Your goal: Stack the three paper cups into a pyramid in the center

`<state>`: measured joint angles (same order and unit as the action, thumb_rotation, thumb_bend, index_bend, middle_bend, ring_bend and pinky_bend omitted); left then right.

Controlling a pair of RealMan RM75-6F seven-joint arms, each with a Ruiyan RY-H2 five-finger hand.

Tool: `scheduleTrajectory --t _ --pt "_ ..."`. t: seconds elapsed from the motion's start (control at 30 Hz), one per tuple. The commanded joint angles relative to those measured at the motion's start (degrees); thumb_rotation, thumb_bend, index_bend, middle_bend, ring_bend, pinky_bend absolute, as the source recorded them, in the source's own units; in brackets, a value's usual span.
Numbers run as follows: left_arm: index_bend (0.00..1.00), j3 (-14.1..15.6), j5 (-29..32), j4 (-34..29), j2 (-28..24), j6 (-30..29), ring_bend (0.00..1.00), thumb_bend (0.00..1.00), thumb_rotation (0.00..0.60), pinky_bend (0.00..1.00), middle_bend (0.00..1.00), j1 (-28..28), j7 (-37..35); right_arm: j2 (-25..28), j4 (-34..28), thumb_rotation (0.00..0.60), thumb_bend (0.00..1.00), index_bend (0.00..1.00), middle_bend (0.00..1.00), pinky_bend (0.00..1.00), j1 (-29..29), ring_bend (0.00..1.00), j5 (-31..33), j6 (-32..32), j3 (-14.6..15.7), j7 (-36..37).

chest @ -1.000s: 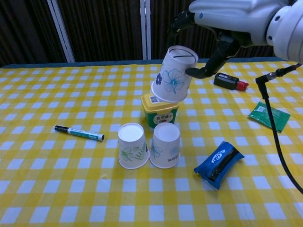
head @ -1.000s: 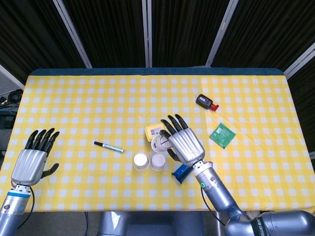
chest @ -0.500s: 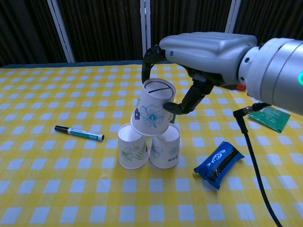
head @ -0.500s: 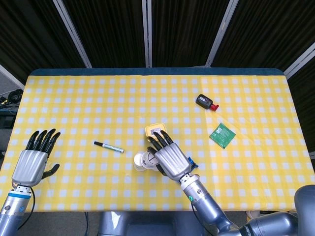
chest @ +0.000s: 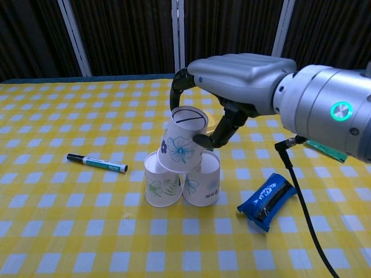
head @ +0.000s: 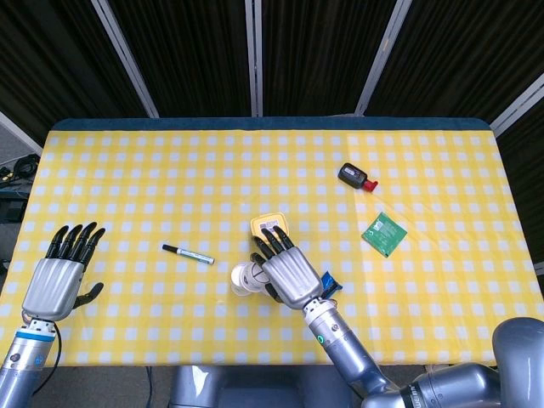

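At the middle of the counter (chest: 52, 231), the right hand (chest: 235, 78) holds the third paper cup (chest: 181, 140), upside down and tilted, its fingers (chest: 223, 124) clamped around the cup's wall. The cup's rim sits down on the two base cups (chest: 161, 179), which stand inverted side by side and touching. Placing the top cup is the step in hand. Next, it seems, the cup needs levelling across both bases before release. The left hand (head: 53, 285) hovers well apart, fingers spread, holding nothing.
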<state>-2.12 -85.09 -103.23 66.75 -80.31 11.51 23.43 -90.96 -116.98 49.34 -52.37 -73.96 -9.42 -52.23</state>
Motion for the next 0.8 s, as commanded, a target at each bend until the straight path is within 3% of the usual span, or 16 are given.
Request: scheduleTrajectory --t 0.03,0.43,0.8 --pt "0.00 -0.03 0.09 0.08 0.13 0.00 0.00 0.24 0.600 0.00 0.00 0.02 0.31 0.04 0.66 0.600 0.30 0.45 0.12 0.00 0.04 0.00 0.45 0.11 -0.05 0.00" --pt "0.00 -0.07 0.43 0.10 0.26 0.25 0.00 0.23 0.600 0.00 0.00 0.18 0.52 -0.66 1.94 0.600 0.29 0.44 0.11 0.00 0.26 0.00 1.41 0.54 0.23 -0.01" --pt "0.00 -0.22 0.68 0.14 0.03 0.12 0.00 0.23 0.600 0.00 0.00 0.17 0.06 -1.00 1.20 0.600 0.18 0.25 0.04 0.00 0.60 0.00 1.45 -0.14 -0.03 -0.91"
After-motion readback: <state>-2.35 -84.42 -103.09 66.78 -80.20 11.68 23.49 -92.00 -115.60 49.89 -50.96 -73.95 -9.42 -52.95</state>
